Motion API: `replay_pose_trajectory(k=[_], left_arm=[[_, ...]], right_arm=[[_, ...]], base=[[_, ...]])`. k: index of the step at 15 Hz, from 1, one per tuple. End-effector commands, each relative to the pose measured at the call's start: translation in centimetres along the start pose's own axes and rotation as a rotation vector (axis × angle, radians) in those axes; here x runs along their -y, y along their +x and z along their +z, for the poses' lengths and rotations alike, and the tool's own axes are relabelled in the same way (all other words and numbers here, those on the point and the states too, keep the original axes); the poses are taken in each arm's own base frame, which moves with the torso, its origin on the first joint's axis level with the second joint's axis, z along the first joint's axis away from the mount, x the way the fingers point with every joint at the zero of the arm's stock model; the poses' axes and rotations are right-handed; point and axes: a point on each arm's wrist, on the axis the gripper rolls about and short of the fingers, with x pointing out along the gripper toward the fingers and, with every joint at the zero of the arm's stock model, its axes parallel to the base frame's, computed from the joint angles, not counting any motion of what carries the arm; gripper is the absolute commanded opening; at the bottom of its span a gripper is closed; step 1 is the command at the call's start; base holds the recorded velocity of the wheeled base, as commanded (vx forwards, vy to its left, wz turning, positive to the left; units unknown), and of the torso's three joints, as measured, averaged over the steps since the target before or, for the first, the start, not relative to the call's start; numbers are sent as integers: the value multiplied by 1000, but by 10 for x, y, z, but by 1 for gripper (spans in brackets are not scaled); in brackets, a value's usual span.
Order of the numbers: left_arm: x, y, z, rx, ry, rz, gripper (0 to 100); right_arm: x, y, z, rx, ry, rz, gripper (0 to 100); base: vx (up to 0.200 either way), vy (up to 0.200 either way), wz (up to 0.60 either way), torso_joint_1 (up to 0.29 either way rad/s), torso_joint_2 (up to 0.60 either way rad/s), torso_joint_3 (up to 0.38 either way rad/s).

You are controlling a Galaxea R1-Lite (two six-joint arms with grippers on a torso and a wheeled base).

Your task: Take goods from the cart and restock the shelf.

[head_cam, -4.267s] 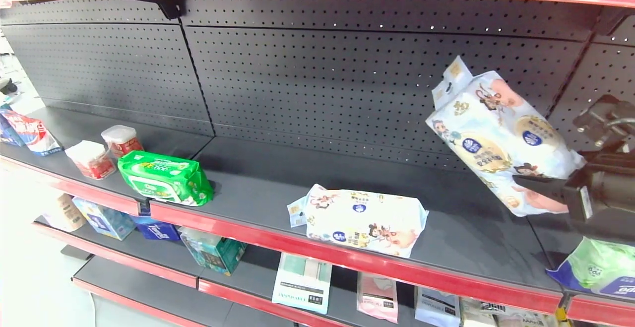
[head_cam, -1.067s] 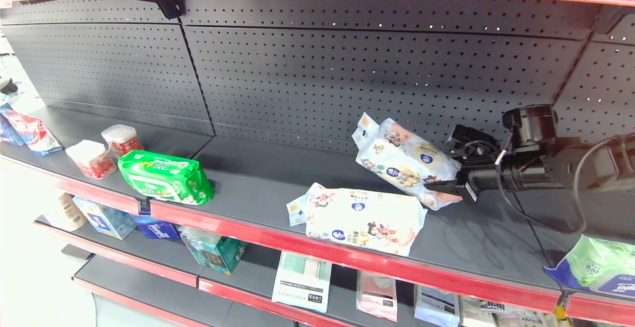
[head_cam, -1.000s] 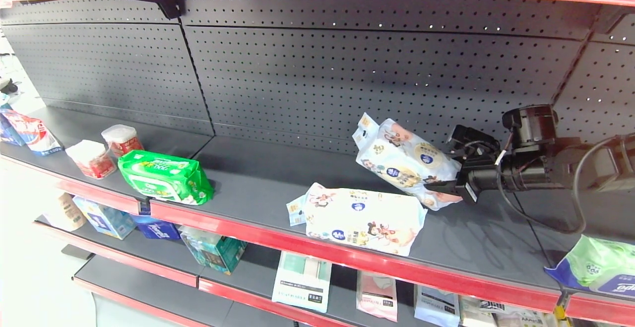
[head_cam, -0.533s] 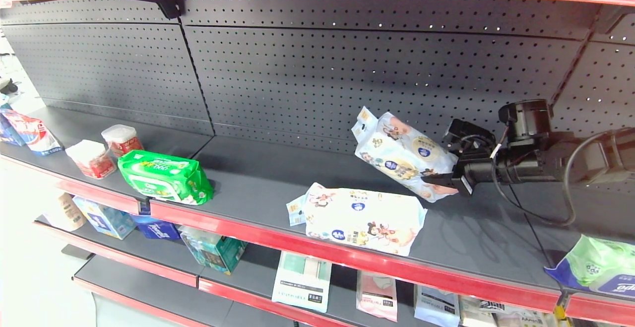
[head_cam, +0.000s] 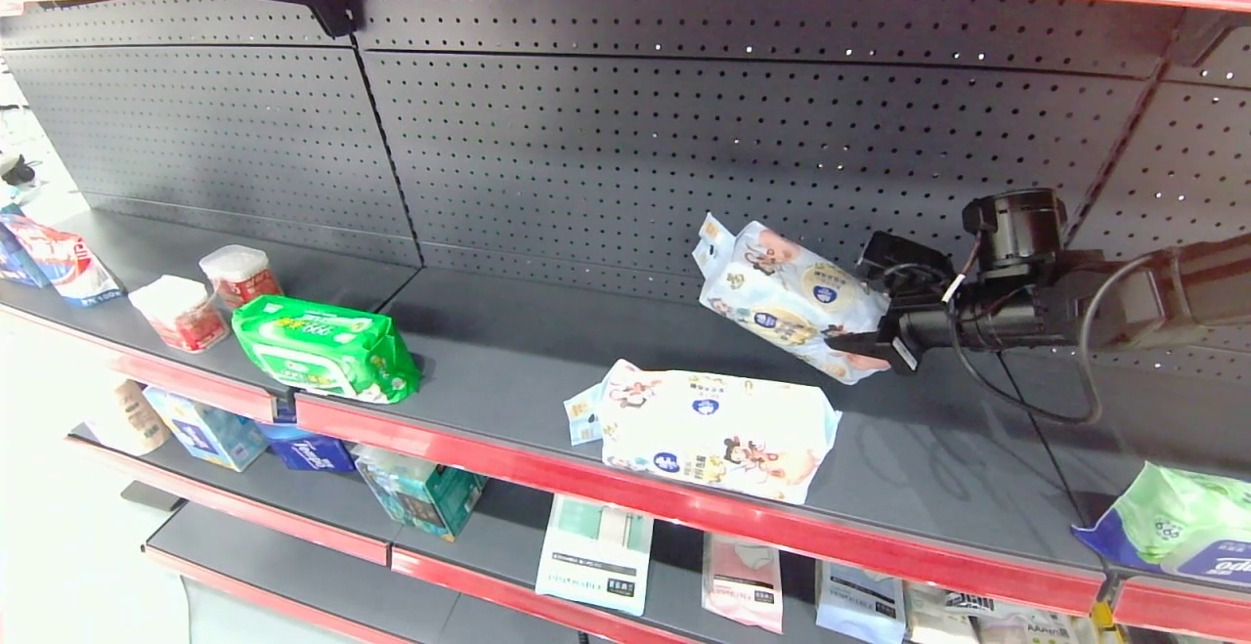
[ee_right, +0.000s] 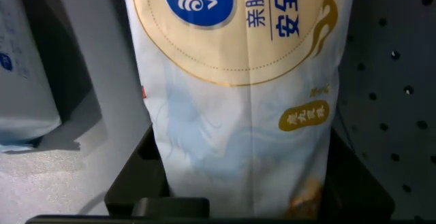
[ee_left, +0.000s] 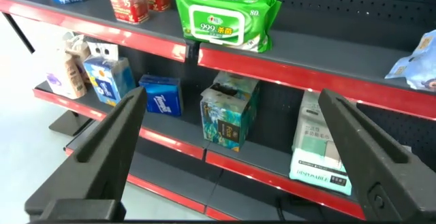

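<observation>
Your shelf (head_cam: pixel 508 351) already carries one lying wipes pack (head_cam: pixel 718 429) at its front edge. The held wipes pack (head_cam: pixel 792 297), tilted near the back edge, is clamped in the right gripper (head_cam: pixel 860 341) and not yet released, so that placement is left. You count one such pack, one green pack (head_cam: pixel 323 346) and two small tubs (head_cam: pixel 176 312) along the front edge. The left gripper (ee_left: pixel 230 98) hangs wide open, empty.

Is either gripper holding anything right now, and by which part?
The right gripper holds the tilted white pack by its lower end, one finger on each side. The left gripper is open and holds nothing.
</observation>
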Motion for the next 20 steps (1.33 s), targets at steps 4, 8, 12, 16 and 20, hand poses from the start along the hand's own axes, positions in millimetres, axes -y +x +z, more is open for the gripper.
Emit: replay_pose_trajectory(k=[4, 8, 12, 16, 20], left_arm=[[0, 0, 0, 0, 0, 1, 100], [0, 0, 0, 0, 0, 1, 100], [0, 0, 0, 0, 0, 1, 100], [0, 0, 0, 0, 0, 1, 100], [0, 0, 0, 0, 0, 1, 100]], right_arm=[[-13, 7, 3, -36, -38, 12, 0], [-21, 11, 1, -49, -57, 35, 0], [-26, 15, 1, -50, -49, 51, 100], [-17, 6, 3, -49, -22, 10, 100], [-16, -14, -11, -133, 59, -58, 100]], base=[[0, 0, 0, 0, 0, 0], [0, 0, 0, 0, 0, 0], [0, 0, 0, 0, 0, 0], [0, 0, 0, 0, 0, 0], [0, 0, 0, 0, 0, 0]])
